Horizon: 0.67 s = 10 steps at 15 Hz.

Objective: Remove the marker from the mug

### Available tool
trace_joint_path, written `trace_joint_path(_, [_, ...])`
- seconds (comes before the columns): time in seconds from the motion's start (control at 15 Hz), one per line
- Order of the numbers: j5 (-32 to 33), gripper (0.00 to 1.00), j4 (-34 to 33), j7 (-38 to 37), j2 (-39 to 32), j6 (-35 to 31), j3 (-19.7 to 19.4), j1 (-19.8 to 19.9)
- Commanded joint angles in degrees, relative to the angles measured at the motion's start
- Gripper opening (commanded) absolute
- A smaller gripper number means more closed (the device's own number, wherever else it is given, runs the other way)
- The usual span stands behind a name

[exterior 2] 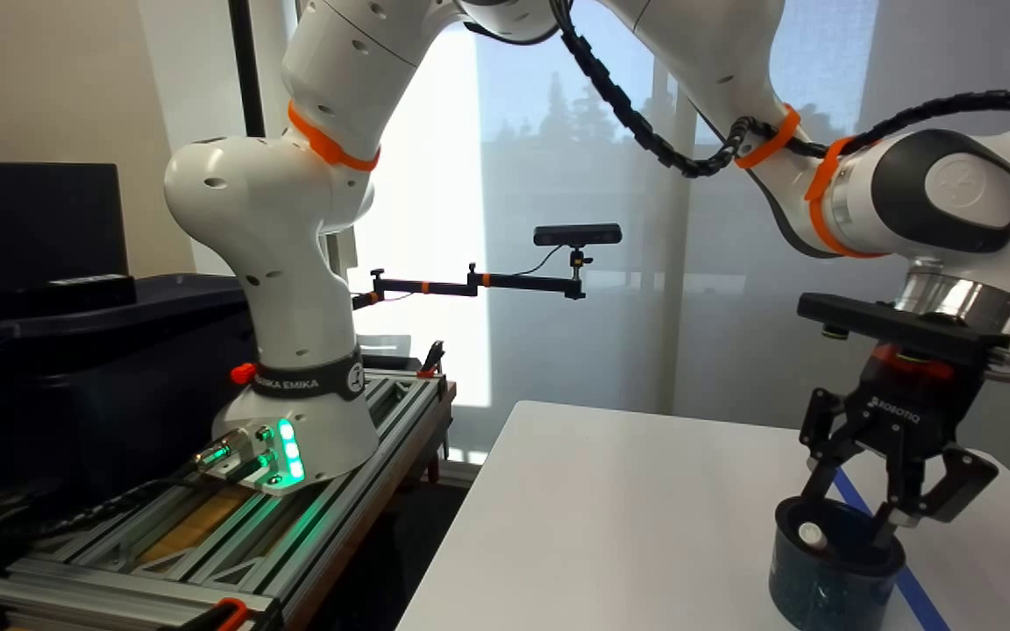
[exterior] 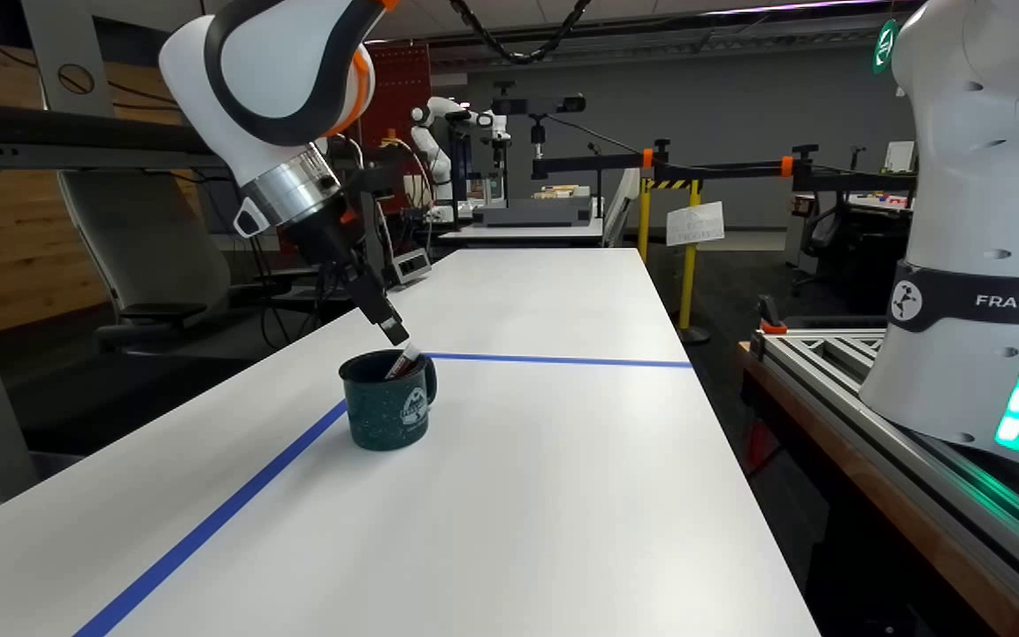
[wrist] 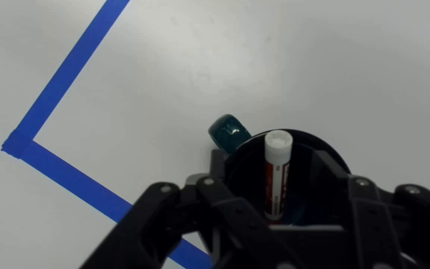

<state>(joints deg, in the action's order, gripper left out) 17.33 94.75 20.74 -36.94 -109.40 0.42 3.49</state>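
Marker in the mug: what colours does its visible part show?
White upper end, dark red and white below; the marker shows best in the wrist view.

Base (exterior 2: 334, 443): white and upright, a green light strip (exterior 2: 290, 451) glowing low on its side.
Arm (exterior 2: 347, 79): white; rises from the base, bends over high up, slopes down well apart from it; I can't see the whole top bend.
Bands (exterior 2: 330, 149): orange, wrapped around the arm.
Wrist (exterior 2: 961, 188): leaning, its silver collar (exterior: 293, 190) slanted in both exterior views.
Claw (exterior 2: 847, 511): black, below the wrist, aimed downward at a tilt, jaws parted.
Fingers (wrist: 218, 164): two, facing each other, a clear gap between their tips in the wrist view.
Linkages (exterior 2: 961, 484): dark, jointed, splayed out to both sides.
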Motion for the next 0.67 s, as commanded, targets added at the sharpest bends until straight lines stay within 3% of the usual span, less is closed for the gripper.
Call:
trace_joint_path(0.0, [-0.6, 0.55, 1.6, 0.4, 0.9, -1.9, 0.3, 0.0])
trace_joint_path(0.2, [-0.8, 0.48, 1.7, 0.5, 0.7, -2.7, 0.5, -0.1])
trace_joint_path(0.27, [-0.8, 0.51, 1.7, 0.5, 0.6, -2.9, 0.5, -0.1])
trace_joint_path(0.6, [-1.4, 0.47, 1.9, 0.9, 0.0, -3.3, 1.1, 0.1])
